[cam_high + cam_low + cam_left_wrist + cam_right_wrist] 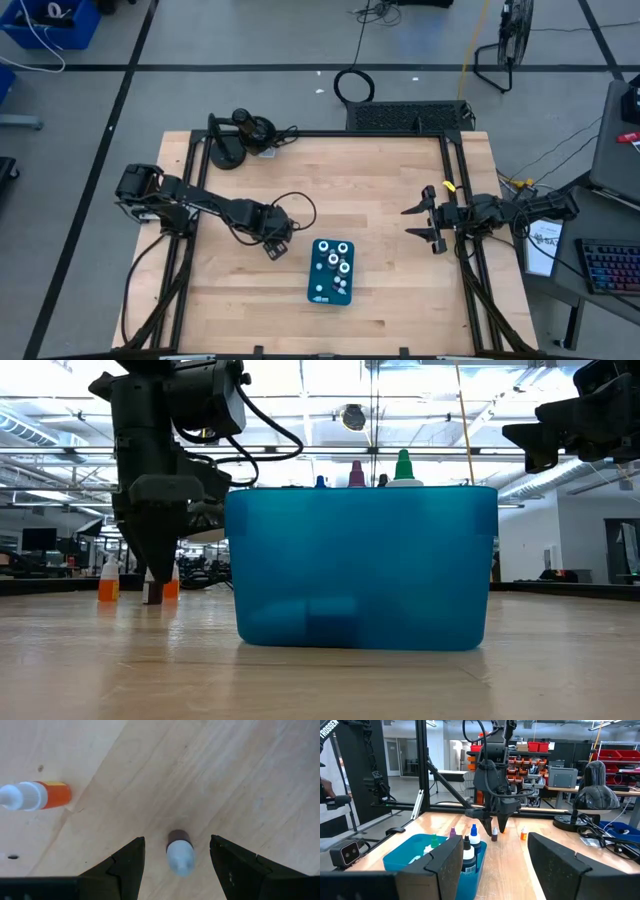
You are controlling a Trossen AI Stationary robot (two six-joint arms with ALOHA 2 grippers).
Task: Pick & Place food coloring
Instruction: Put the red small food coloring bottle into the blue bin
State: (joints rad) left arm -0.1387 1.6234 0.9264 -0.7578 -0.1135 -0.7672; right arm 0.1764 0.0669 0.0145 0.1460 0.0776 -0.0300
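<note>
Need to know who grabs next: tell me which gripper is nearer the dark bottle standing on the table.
Left. The left gripper is right over the dark bottle, open fingers on either side of it. The right gripper waits open across the table, beyond the blue tray.

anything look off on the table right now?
Nothing spilled or tipped. Three bottles are outside the teal tray: a dark bottle upright between the left gripper's open fingers, and two orange bottles upright nearby. Right gripper waits open.

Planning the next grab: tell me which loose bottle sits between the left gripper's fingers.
The dark-bodied bottle, standing between the open left gripper; the orange bottles stand nearby.
</note>
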